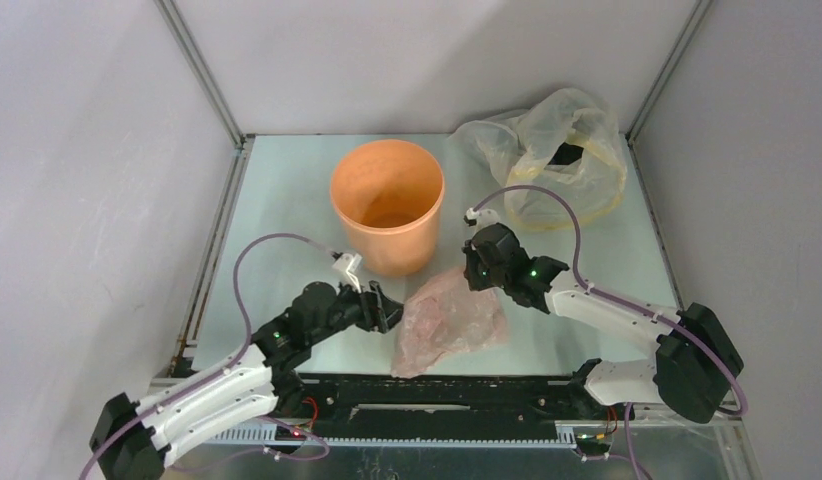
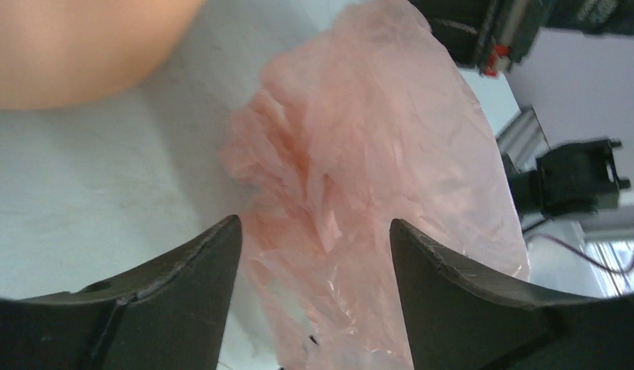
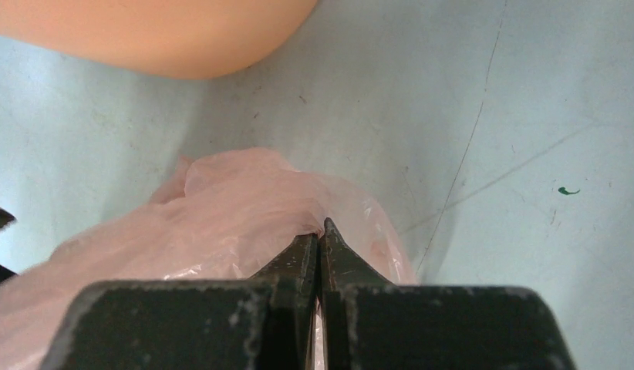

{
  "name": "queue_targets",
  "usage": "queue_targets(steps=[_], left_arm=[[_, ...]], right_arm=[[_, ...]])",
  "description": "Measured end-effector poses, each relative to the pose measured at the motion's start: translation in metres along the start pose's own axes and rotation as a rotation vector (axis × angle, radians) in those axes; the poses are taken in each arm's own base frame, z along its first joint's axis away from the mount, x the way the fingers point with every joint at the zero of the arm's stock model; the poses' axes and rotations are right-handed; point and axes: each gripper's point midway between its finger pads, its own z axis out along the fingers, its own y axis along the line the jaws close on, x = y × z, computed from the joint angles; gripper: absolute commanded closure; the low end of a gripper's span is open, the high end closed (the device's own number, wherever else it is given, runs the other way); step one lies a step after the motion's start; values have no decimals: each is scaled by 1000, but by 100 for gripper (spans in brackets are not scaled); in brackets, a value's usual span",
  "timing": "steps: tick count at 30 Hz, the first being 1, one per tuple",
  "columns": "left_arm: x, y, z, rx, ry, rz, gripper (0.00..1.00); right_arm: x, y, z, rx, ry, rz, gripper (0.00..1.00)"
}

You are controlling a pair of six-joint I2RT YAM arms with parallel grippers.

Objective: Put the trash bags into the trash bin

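Observation:
The pale pink trash bag (image 1: 449, 318) hangs crumpled from my right gripper in front of the orange trash bin (image 1: 387, 205). My right gripper (image 1: 471, 278) is shut on the bag's far right edge, its jaws pinching the plastic (image 3: 252, 208) in the right wrist view. My left gripper (image 1: 390, 316) is open at the bag's left edge; in the left wrist view the bag (image 2: 360, 154) fills the gap between the fingers (image 2: 198, 270). The bin's wall shows at the top of both wrist views (image 2: 75, 46) (image 3: 160, 31).
A larger clear yellowish plastic bag (image 1: 557, 155) with dark contents sits at the back right. Metal frame posts and white walls enclose the table on the left, right and back. The arms' bases stand at the near edge.

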Motion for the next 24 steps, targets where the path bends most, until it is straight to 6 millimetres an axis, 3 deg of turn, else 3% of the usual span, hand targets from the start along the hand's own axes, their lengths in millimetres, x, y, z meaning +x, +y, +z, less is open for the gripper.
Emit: queue_targets(steps=[6,10,12,15,19,24], left_arm=[[33,-29,15,72,102,58,18],[45,-34,31,32,160,104,18],[48,-34,40,8,173,125,28],[53,-34,49,-27,193,164,54],[53,-38,53,-40,200,191,79],[35,-42,39,-45,147,187,88]], right_arm=[[2,1,0,12,1,-11,94],[5,0,1,14,-3,-13,94],[9,-2,1,17,2,-15,94],[14,-5,-1,19,6,-16,94],[15,-13,-4,37,-1,-9,99],[5,-49,-12,157,-27,58,100]])
